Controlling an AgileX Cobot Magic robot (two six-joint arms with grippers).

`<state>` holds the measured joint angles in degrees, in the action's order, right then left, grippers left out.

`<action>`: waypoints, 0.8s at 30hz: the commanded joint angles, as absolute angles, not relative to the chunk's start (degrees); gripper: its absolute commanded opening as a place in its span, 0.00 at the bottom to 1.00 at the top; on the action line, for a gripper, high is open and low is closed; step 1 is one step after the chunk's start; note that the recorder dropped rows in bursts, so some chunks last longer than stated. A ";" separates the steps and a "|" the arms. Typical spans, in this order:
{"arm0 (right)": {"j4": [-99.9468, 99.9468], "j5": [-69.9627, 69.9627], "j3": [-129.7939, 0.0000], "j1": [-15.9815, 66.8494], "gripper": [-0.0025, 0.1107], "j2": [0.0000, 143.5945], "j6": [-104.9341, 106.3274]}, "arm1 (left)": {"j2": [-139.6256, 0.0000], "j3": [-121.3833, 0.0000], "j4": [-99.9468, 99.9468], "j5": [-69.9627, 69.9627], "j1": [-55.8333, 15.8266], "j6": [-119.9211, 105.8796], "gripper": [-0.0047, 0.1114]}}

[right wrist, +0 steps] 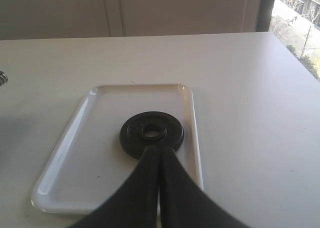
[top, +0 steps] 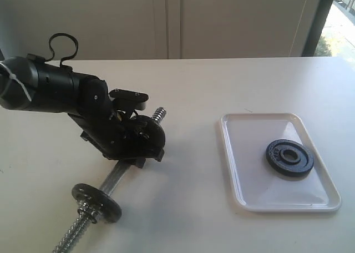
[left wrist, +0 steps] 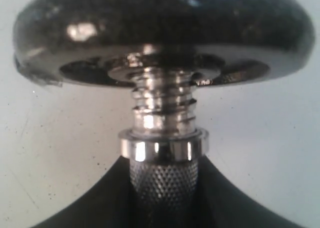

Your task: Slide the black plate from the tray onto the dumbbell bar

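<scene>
Nearest the exterior camera, your short chrome steel dumbbell bar point(top: 113, 178) lies aslant on the plain white table point(top: 188, 219), with its coarse threaded near end at the lower left. A small black iron disc point(top: 97, 201) sits on that thread. Further along, your left gripper point(top: 132, 150) is clenched on the bar's knurled middle. In the left wrist view its dark fingers point(left wrist: 95, 210) flank the knurling just short of a chrome collar point(left wrist: 163, 147). Just past the gripper a second black disc point(top: 151, 130) rides the bar, and the far threaded end sticks out beyond it. Well apart to the right, the white rectangular plastic tray point(top: 238, 175) with rounded corners and a low rim rests flat on the table. Your small round black plate point(top: 289, 158) lies flat on the tray's floor, nearer the right long rim than the left. It has a clean central hole, a raised hub ring around it, a sunken band and then a raised outer rim. The metal is dull with a faint sheen, and it carries faint embossed marks too small to read. Your right gripper point(right wrist: 159, 152) appears only in its wrist view, with both black fingers point(right wrist: 142, 188) pressed together and nothing between them. Their tips overlap the plate's near edge there, but they are well above it. Pale wall panels point(top: 222, 20) close the scene behind the table.
</scene>
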<state>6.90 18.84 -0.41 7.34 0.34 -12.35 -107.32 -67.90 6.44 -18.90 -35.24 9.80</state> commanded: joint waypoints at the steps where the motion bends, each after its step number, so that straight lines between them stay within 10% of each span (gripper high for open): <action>1: 7.31 18.39 0.00 7.53 0.02 0.00 -12.45 | -101.99 -68.57 7.88 -19.12 -35.60 9.93 0.04; 24: 7.43 -7.20 0.00 7.53 0.02 0.00 -9.72 | -98.24 -68.57 7.63 -25.58 -35.60 2.52 0.04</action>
